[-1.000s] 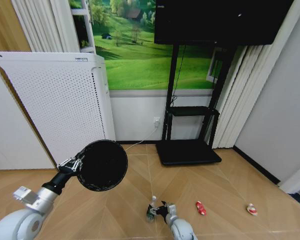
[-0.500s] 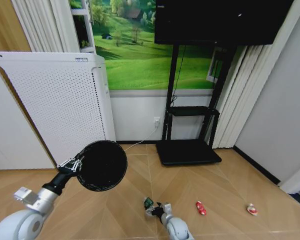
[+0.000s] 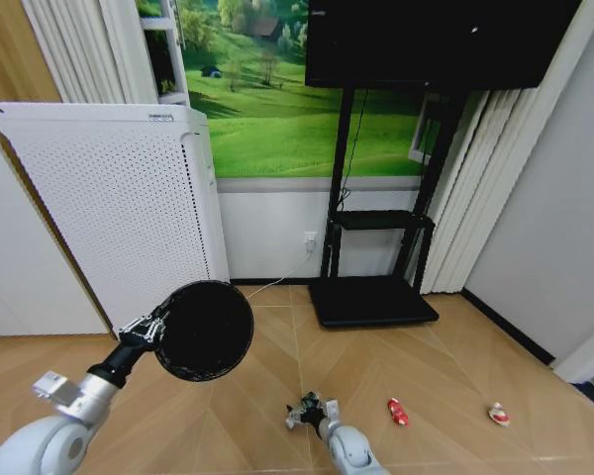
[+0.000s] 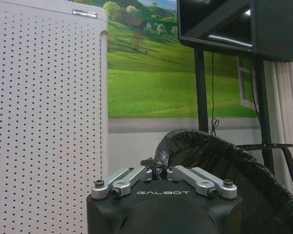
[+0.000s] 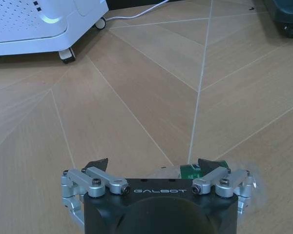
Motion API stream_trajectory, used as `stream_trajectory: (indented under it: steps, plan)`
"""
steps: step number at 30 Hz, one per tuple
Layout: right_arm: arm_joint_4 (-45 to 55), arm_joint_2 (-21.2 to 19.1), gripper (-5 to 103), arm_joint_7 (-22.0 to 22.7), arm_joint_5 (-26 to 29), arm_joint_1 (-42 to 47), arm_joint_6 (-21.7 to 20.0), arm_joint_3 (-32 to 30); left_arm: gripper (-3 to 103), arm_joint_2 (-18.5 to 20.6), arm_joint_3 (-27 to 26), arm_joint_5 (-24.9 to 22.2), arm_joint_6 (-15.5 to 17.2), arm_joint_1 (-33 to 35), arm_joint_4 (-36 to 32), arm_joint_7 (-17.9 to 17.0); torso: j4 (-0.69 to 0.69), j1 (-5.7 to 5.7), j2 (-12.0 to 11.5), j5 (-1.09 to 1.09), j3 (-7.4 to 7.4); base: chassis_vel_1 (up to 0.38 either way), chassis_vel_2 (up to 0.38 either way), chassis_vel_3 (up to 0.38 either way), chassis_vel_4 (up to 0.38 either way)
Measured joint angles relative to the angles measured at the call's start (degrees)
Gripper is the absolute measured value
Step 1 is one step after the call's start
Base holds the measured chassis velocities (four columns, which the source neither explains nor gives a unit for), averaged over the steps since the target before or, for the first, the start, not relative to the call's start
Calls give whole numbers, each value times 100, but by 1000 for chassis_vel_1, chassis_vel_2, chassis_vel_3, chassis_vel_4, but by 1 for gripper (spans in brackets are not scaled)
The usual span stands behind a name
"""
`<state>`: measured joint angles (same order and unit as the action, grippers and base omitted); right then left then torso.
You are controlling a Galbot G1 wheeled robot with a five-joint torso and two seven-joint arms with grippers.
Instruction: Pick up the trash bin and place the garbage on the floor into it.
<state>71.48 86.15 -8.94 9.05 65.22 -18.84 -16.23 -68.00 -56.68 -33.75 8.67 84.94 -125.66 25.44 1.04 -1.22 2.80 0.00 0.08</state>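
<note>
Wood floor (image 5: 136,73). My left gripper (image 4: 163,171) clamped trash bin (image 3: 204,329) rim. Right gripper (image 5: 154,168) spread wide, empty; bottle (image 5: 193,170) by one finger: light, slippery, grab mid-body.

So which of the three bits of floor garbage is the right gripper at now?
The clear bottle with the green label, between the open fingers of the right gripper. The red piece and the red-and-white piece lie farther to the robot's right, untouched.

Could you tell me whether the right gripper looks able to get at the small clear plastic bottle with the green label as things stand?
Probably yes: the right gripper is open low over the wooden floor, and the small clear plastic bottle with the green label lies by one fingertip, with nothing between.
</note>
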Motion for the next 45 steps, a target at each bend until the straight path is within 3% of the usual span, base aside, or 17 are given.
stream_trajectory:
  steps: [7, 16, 28, 44, 45]
  plan:
    - [22, 30, 100, 54, -103, -37, 67, -61, 7, 53, 5, -51, 0, -57, 20, 1, 0, 0, 0, 0, 0, 0, 0, 0, 0]
    - [571, -170, 100, -29, -184, 391, -140, 94, 7, 37, -8, -106, 8, -123, 36, -2, 2, 0, 0, 0, 0, 0, 0, 0, 0]
    - [-561, 260, 100, -56, -735, 71, 585, -123, 7, 42, -103, -158, 21, -10, -96, 47, 0, 0, 0, 0, 0, 0, 0, 0, 0]
    - [-673, 261, 103, -131, -830, 56, 821, -178, 7, 100, -111, -193, 30, 17, -187, 61, 0, 0, 0, 0, 0, 0, 0, 0, 0]
    - [-690, 270, 99, -153, -894, 54, 831, -176, 7, 91, -111, -194, 30, 16, -187, 59, 0, 0, 0, 0, 0, 0, 0, 0, 0]
